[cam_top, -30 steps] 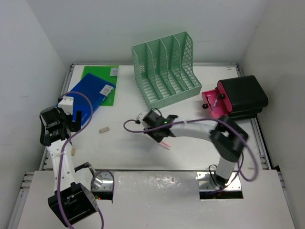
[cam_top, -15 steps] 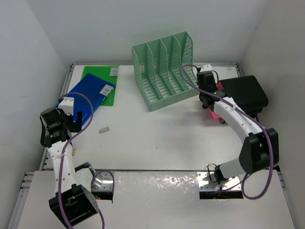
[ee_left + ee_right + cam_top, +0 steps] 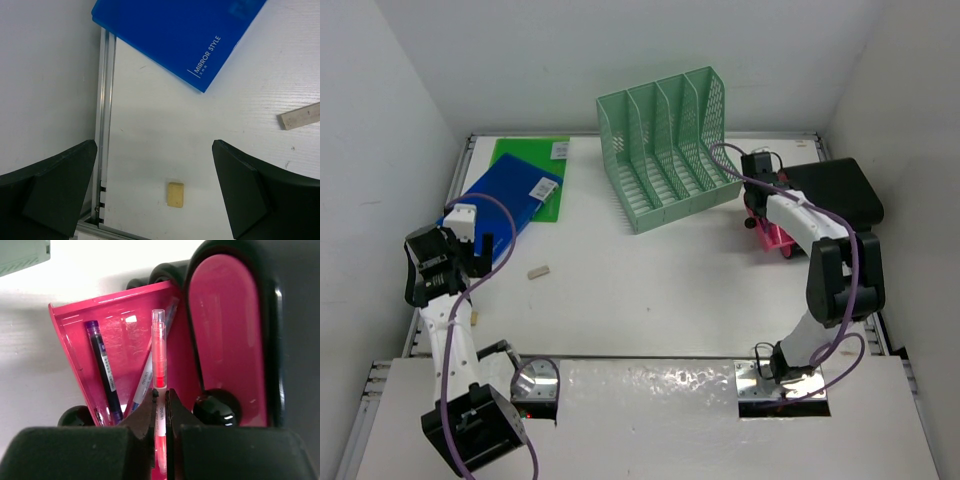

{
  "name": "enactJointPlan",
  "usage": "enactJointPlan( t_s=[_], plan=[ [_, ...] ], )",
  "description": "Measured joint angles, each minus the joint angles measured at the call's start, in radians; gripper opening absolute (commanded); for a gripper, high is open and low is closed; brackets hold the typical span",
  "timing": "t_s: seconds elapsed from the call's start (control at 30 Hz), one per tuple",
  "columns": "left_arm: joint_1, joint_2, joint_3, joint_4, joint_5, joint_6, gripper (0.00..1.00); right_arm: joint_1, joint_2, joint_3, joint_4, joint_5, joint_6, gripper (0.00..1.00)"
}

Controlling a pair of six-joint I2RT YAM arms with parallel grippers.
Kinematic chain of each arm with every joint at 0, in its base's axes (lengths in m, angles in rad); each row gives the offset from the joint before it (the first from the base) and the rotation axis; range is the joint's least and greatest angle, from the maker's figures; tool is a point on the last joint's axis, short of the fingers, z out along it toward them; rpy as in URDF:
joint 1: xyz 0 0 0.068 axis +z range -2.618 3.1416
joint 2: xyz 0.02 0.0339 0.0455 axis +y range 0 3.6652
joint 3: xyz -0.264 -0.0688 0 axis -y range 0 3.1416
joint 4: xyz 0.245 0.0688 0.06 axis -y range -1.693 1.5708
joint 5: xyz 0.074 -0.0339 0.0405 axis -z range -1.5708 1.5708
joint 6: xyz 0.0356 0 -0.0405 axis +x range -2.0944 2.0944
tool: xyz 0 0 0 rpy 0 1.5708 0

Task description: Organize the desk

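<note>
The white desk [image 3: 670, 290] carries the items. My right gripper [image 3: 161, 399] is shut on a red pen [image 3: 159, 347] and holds it over the open pink tray [image 3: 127, 320] of a black and pink pen case [image 3: 825, 205], where a dark blue pen [image 3: 102, 370] and a white pen [image 3: 142, 382] lie. In the top view that gripper [image 3: 760, 190] is at the case's left end. My left gripper [image 3: 155, 195] is open and empty above a small yellow eraser [image 3: 175, 194], near the desk's left rail [image 3: 106, 100].
A mint-green mesh file rack [image 3: 665, 145] stands at the back. A blue notebook [image 3: 505, 205] overlaps a green folder [image 3: 535, 160] at the back left. A beige stick [image 3: 539, 271] lies right of the left gripper. The case lid [image 3: 227, 335] is beside the tray.
My right arm swung from the desk's middle to the pen case at the right, carrying the red pen, and now holds it over the pink tray. The left arm stayed still.
</note>
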State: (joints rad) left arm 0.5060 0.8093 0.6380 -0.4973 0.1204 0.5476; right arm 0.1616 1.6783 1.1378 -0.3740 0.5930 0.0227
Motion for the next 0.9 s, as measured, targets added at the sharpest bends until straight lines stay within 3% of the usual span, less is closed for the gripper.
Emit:
enactJointPlan(
  t_s=[0.1,0.17,0.3,0.4,0.47,0.63,0.77,0.9],
  plan=[
    [0.0,0.003,0.0,0.0,-0.003,0.002,1.0,-0.001,0.005,0.004,-0.002,-0.002,0.0,0.11],
    [0.0,0.003,0.0,0.0,-0.003,0.001,1.0,-0.001,0.007,0.024,-0.006,-0.003,-0.002,0.25],
    [0.0,0.003,0.0,0.0,-0.004,0.002,1.0,0.002,0.012,0.079,-0.032,-0.019,0.0,0.45],
    [0.0,0.003,0.0,0.0,-0.005,0.003,1.0,0.005,0.011,0.108,-0.051,-0.021,-0.004,0.48],
    [0.0,0.003,0.0,0.0,-0.005,0.005,1.0,0.004,-0.001,0.117,-0.069,-0.024,-0.003,0.47],
    [0.0,0.006,0.0,0.001,-0.003,0.004,1.0,0.04,-0.127,0.116,-0.096,-0.055,-0.005,0.13],
    [0.0,0.011,0.0,0.0,0.002,-0.003,1.0,0.173,-0.251,0.069,-0.02,-0.068,-0.031,0.06],
    [0.0,0.011,0.0,0.0,0.004,-0.002,1.0,0.2,-0.208,0.034,0.014,-0.049,-0.018,0.05]
  ],
)
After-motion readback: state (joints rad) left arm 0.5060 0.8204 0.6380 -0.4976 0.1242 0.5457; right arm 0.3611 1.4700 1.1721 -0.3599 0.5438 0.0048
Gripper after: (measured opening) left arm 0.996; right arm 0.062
